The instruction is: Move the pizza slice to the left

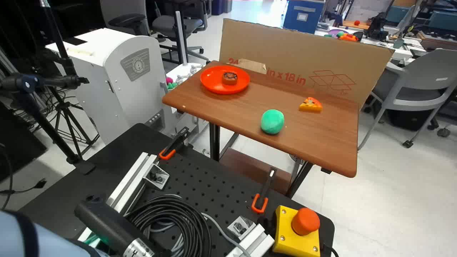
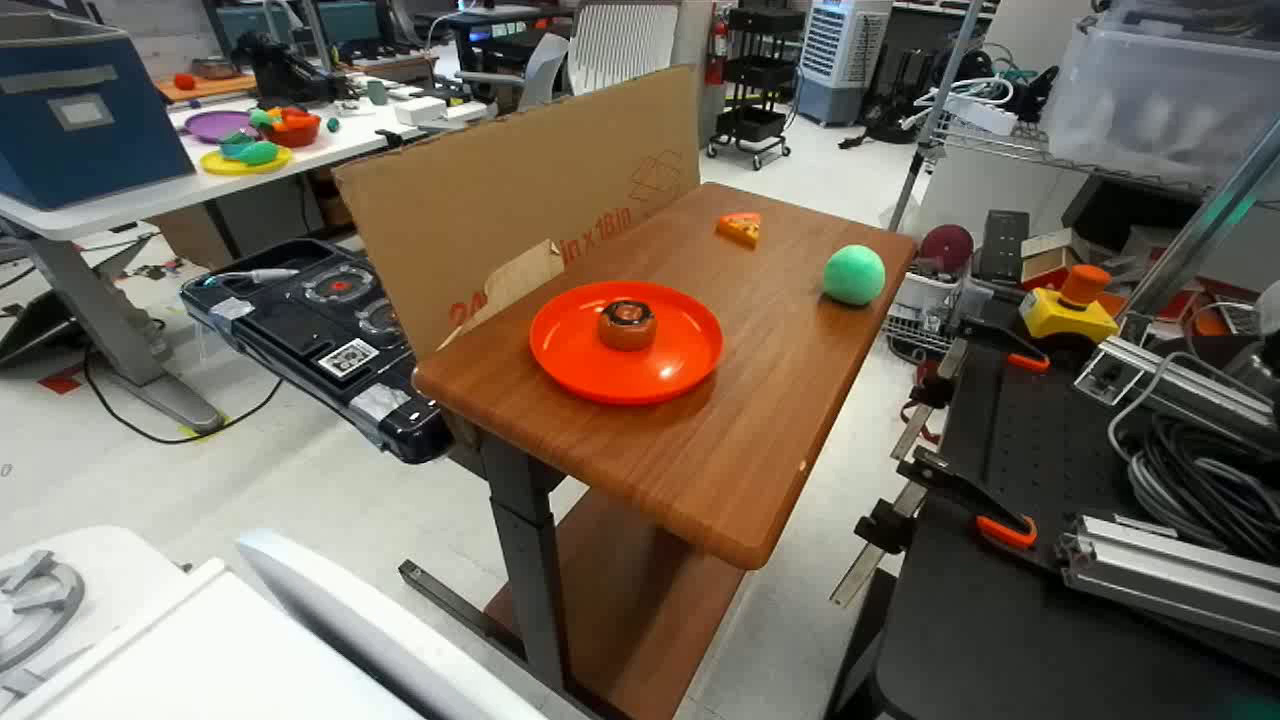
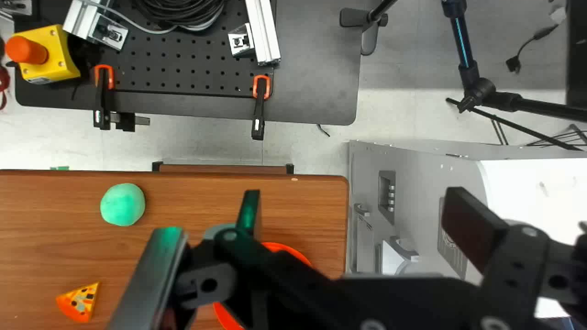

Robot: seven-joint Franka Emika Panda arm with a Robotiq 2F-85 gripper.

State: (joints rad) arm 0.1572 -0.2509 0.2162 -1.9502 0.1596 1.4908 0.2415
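Note:
The pizza slice point(image 1: 310, 105), a small orange-yellow wedge with dark spots, lies flat on the brown table near the cardboard. It also shows in an exterior view point(image 2: 740, 228) and at the lower left of the wrist view point(image 3: 80, 301). My gripper point(image 3: 357, 206) is open and empty in the wrist view, its fingers wide apart. The slice lies to the left of the gripper there, apart from it. The gripper does not show in either exterior view.
A green ball point(image 1: 272, 121) sits near the table's edge. A red-orange plate point(image 2: 570, 362) holds a small brown round toy point(image 2: 627, 327); my gripper partly hides the plate in the wrist view. A cardboard sheet point(image 1: 285, 53) stands along the table's edge. A black pegboard bench point(image 3: 183, 103) holds clamps and cables.

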